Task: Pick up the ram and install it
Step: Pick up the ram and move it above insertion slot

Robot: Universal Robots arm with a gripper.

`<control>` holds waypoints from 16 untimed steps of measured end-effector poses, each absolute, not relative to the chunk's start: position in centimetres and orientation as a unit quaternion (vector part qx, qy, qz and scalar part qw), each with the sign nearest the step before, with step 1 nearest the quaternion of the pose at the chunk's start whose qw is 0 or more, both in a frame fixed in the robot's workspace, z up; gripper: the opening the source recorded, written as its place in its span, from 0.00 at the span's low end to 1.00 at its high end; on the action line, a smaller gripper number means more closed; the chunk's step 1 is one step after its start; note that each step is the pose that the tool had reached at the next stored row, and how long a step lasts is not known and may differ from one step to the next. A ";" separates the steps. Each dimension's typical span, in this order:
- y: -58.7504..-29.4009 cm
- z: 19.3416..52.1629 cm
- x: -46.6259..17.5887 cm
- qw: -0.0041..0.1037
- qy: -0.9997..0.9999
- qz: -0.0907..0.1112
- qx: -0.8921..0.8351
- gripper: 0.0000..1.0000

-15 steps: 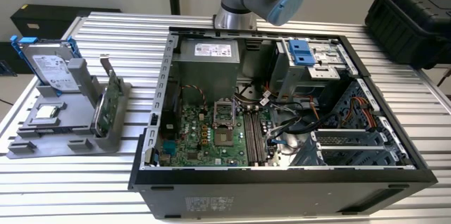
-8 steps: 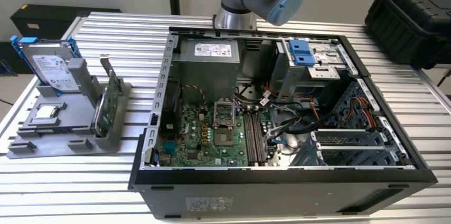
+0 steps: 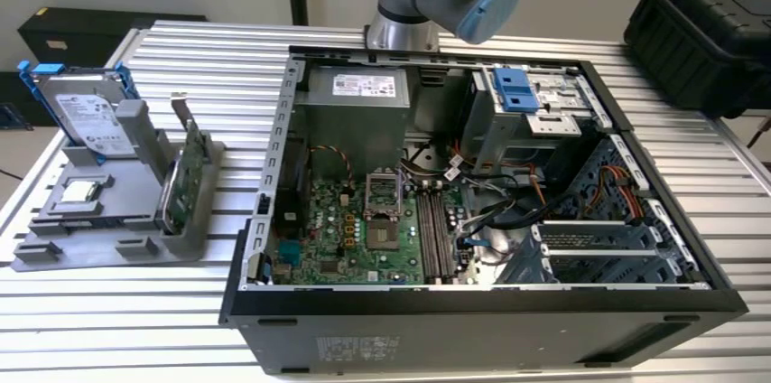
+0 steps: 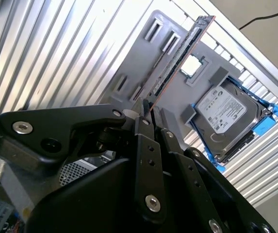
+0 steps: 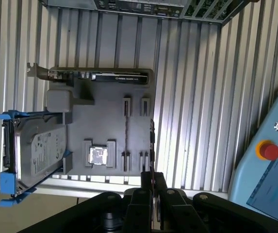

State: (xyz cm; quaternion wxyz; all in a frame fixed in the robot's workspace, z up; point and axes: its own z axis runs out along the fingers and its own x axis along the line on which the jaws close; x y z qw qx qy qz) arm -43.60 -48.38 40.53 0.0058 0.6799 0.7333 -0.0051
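My gripper [image 4: 148, 114] is shut on the ram [image 4: 180, 56], a long thin stick seen edge-on that reaches out from between the black fingers. In the first wrist view the gripper [image 5: 152, 177] holds the ram [image 5: 152, 138] above the grey holder [image 5: 105, 121], over the edge beside its narrow slots. In the exterior view the open computer case [image 3: 277, 175] lies on the slatted table, with the motherboard's long memory slots [image 3: 436, 229] near its middle.
The grey holder [image 3: 85, 229] at the exterior view's left carries a silver hard drive [image 3: 90, 116] with blue rails, a green card [image 3: 183, 175] with a metal bracket and a small square chip [image 3: 78, 191]. A pendant with a red button [image 5: 267, 150] lies nearby. A black case [image 3: 705, 17] stands at the back right.
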 end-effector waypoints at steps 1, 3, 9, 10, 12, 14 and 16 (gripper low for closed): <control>-48.4 40.5 -43.5 0.006 0.733 -0.005 0.680 0.00; -48.4 40.5 -43.4 0.006 0.733 -0.005 0.680 0.00; -48.4 40.5 -42.9 0.006 0.733 -0.005 0.680 0.00; -48.4 40.5 -42.9 0.006 0.733 -0.005 0.680 0.00; -48.4 40.5 -42.7 0.006 0.733 -0.005 0.680 0.00; -48.4 40.5 -42.5 0.006 0.733 -0.006 0.680 0.00; -48.4 40.5 -42.4 0.006 0.733 -0.006 0.680 0.00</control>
